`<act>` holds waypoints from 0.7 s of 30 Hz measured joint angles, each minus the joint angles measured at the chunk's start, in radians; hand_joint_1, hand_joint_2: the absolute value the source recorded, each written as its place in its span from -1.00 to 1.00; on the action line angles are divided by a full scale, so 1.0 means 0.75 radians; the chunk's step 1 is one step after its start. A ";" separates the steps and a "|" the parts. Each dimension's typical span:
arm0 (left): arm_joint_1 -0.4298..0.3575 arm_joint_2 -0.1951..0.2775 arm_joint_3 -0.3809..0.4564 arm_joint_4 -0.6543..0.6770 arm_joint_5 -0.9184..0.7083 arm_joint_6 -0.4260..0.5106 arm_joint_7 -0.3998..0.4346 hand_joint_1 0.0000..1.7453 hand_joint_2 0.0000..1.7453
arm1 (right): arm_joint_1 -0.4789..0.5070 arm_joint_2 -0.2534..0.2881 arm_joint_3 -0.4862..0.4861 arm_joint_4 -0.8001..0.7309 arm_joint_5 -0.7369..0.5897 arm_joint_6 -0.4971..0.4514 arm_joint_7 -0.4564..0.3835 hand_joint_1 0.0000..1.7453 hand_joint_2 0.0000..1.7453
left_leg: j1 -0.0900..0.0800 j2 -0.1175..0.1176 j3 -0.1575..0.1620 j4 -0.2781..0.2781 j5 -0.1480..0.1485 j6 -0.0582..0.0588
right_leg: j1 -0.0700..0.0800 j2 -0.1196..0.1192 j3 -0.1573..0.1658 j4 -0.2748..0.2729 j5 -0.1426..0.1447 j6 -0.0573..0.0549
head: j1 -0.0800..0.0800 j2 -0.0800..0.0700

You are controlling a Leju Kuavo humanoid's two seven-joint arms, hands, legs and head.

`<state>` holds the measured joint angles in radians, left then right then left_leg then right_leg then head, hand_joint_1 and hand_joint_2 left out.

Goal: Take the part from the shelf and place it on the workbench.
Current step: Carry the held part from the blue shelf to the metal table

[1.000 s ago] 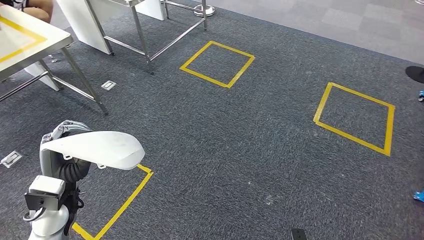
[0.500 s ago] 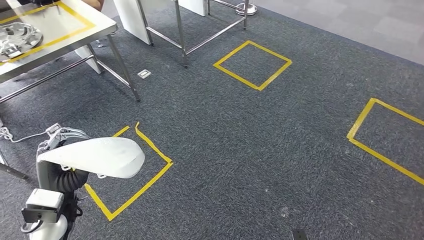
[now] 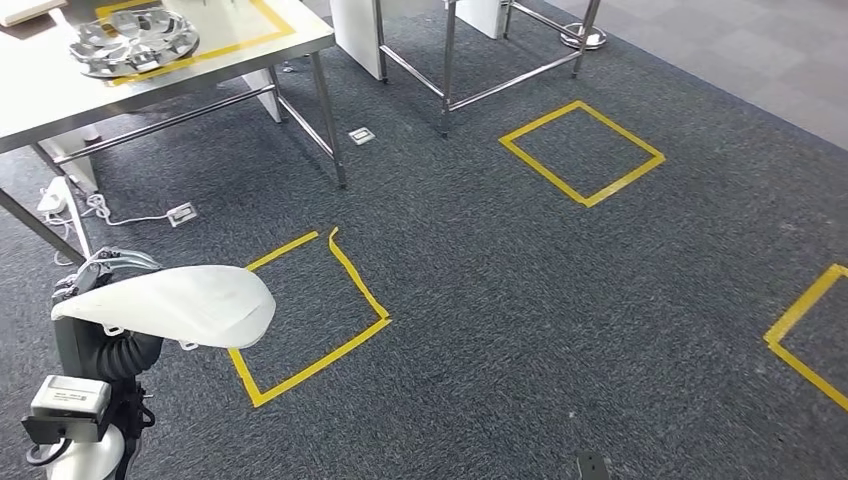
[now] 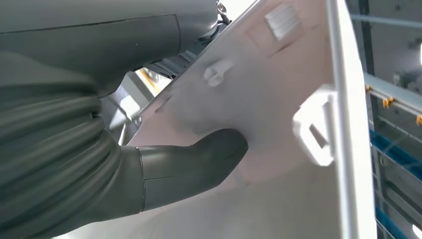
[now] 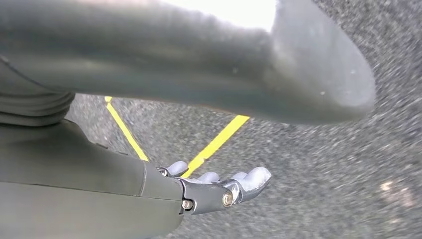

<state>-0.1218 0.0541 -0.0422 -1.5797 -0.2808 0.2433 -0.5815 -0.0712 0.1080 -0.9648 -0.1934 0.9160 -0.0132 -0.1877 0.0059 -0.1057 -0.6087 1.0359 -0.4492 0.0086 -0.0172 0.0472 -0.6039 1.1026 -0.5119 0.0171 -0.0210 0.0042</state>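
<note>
The left hand (image 4: 189,164) grips the white part (image 3: 170,305) (apparently firmly), carried, with the workbench (image 3: 60,85) at upper left unreached; the right hand (image 5: 219,186) hangs empty, fingers apart.

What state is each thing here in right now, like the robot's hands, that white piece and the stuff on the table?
Left hand: grips the white part, thumb pressed against its inner face.
White part: held above the carpet, not yet on the table.
Right hand: holds nothing, fingers apart above the carpet.
Silver wheel cover: lies flat on the table, across the edge of the yellow tape outline.
</note>
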 joint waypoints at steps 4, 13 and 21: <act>0.000 -0.001 0.006 0.002 0.000 0.006 -0.006 1.00 1.00 | -0.001 0.001 0.001 0.000 0.007 0.002 0.007 -1.00 -1.00 | 0.003 -0.056 -0.013 -0.007 0.008 -0.037 | 0.004 0.008 0.041 -0.089 0.017 -0.018 | 0.000 0.000; -0.016 -0.005 0.013 0.047 -0.009 0.013 -0.016 1.00 1.00 | 0.002 0.002 0.001 0.000 0.000 0.001 0.008 -1.00 -1.00 | 0.004 0.143 -0.161 0.299 -0.102 -0.072 | 0.004 -0.152 0.065 -0.109 0.013 -0.058 | -0.017 0.000; -0.056 -0.004 0.013 0.081 0.006 0.021 -0.028 1.00 1.00 | -0.007 0.001 0.001 0.000 0.009 0.000 0.005 -1.00 -1.00 | -0.012 0.189 0.006 -0.019 0.001 -0.005 | 0.016 -0.210 0.098 -0.093 -0.033 -0.006 | -0.027 0.000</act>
<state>-0.1636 0.0511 -0.0321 -1.5187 -0.2765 0.2588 -0.6027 -0.0762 0.1087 -0.9638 -0.1936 0.9229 -0.0134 -0.1843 -0.0028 0.0360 -0.6045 1.0218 -0.4485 0.0052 -0.0056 -0.1101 -0.5308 1.0327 -0.5363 0.0124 -0.0412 0.0042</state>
